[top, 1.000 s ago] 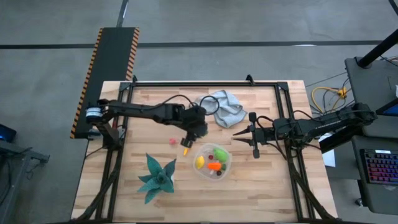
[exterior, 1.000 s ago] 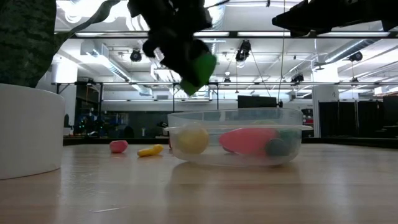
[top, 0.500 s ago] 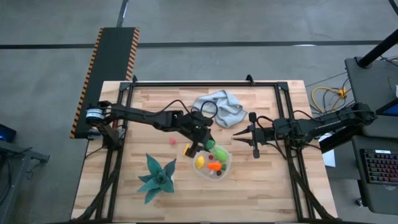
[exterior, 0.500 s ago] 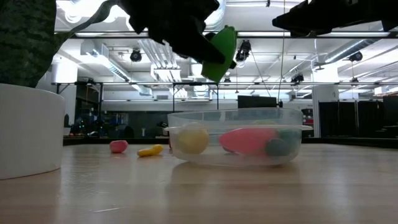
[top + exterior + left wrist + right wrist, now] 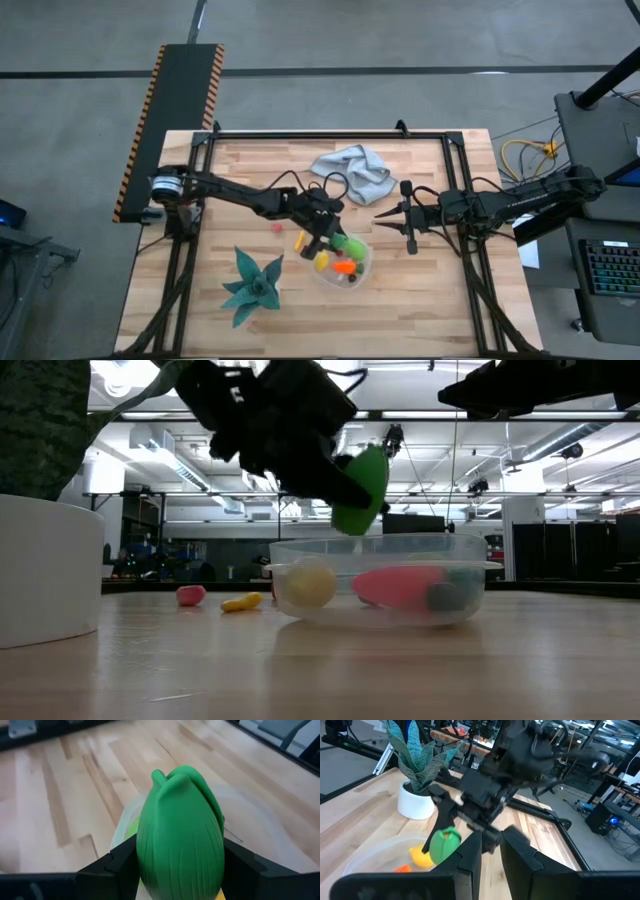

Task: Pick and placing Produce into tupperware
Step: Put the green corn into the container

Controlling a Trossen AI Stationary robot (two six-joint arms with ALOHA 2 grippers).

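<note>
My left gripper [image 5: 338,240] is shut on a green leafy produce piece [image 5: 360,490], which hangs over the left rim of the clear round tupperware [image 5: 342,262]. The tupperware [image 5: 378,580] holds a yellow piece [image 5: 308,582], a red-orange piece [image 5: 400,585] and a dark one [image 5: 445,597]. A pink piece [image 5: 276,227] and a small yellow piece [image 5: 299,240] lie on the table left of it. My right gripper [image 5: 385,214] hovers open to the tupperware's right, above the table. My left gripper pinches the green piece by its broad body [image 5: 180,855] between its two fingers [image 5: 122,862], one on each side. Its narrow tip [image 5: 160,775] points away from the wrist. The fingers slant down from the table's left, and the piece is lifted clear above the tupperware's rim [image 5: 330,545].
A teal spiky plant [image 5: 252,283] in a white pot [image 5: 45,570] stands near the table's near-left. A grey-blue cloth [image 5: 355,170] lies toward the far edge. Bare wood lies near and to the right of the tupperware.
My left gripper has carried the green piece from above the loose yellow piece toward the table's right and near edge. It now reaches over the tupperware's rim. It rose at first, then came lower. The right arm has kept still.
</note>
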